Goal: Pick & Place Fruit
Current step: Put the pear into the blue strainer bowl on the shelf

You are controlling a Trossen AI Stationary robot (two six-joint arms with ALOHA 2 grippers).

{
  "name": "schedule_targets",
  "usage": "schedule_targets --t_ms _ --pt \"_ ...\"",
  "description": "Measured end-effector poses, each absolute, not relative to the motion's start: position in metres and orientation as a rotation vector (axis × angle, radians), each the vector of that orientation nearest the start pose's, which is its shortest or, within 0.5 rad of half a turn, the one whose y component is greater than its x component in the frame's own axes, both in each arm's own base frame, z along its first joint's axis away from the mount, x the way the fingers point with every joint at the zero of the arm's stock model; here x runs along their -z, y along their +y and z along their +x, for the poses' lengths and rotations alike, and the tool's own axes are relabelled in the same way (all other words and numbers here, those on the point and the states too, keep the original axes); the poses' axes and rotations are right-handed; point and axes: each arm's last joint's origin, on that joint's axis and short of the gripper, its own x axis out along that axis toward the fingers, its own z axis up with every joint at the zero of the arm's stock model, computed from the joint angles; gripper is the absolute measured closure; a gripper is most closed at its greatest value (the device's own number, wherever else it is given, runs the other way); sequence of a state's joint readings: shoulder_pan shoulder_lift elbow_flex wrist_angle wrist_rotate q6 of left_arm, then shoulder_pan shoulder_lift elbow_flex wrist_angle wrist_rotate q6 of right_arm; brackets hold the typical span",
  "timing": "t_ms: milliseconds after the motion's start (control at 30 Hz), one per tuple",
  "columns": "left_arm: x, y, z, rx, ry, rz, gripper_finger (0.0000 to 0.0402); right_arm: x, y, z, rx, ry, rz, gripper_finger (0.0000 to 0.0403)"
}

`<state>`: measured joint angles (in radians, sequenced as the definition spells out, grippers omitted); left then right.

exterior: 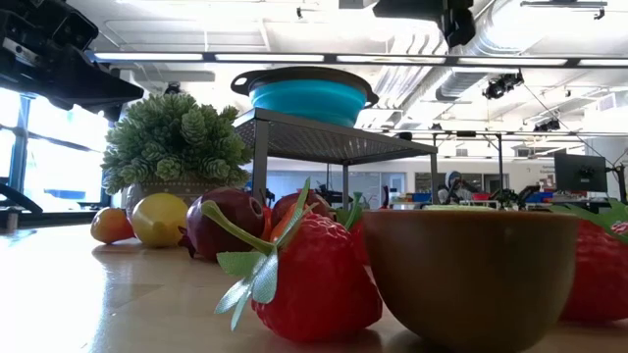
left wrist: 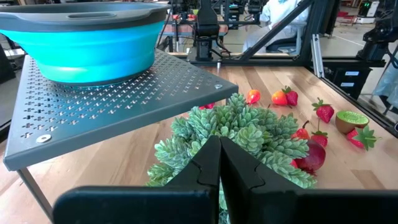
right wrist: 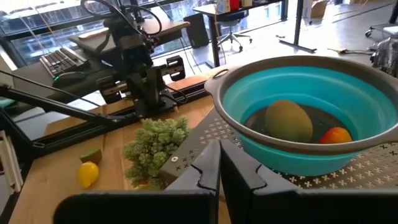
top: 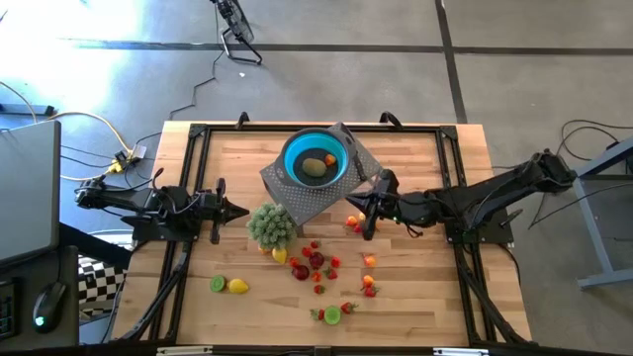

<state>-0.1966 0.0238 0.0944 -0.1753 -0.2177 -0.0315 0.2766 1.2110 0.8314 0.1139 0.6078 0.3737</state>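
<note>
Flanking the scattered fruit (top: 316, 261), left gripper (top: 243, 211) and right gripper (top: 348, 204) pinched closed, empty

Brown halved kiwi hides fruit behind, plant (left wrist: 242, 134) partly behind left hand (left wrist: 219, 163)

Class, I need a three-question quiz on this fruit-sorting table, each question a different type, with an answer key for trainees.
1. True or false: the blue bowl stands on a perforated metal stand.
2. Multiple choice: how many pieces of fruit lie in the blue bowl? A) none B) two C) five
3. Fill in: both the left gripper and the right gripper have their fingers ____.

Key:
1. True.
2. B: a brownish green piece and an orange piece.
3. Shut, with nothing held; the left one points at the small green plant.
</note>
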Motion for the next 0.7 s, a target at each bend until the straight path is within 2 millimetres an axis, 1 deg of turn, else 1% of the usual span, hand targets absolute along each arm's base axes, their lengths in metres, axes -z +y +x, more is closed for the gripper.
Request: schedule_targets --t_ms 233,400,700 --pt "-0.177 -0.012 0.091 -0.023 0.102 -0.010 0.0401 -0.292 0.070 0.255 0.385 0.153 0.298 0.0399" --pt "-0.177 -0.012 0.091 -0.023 0.102 -0.010 0.0401 -0.292 0.075 0.254 0.367 0.151 0.317 0.0399" --pt "-0.177 -0.012 0.091 -0.023 0.102 -0.021 0.0401 -0.293 0.084 0.251 0.339 0.134 0.415 0.0399"
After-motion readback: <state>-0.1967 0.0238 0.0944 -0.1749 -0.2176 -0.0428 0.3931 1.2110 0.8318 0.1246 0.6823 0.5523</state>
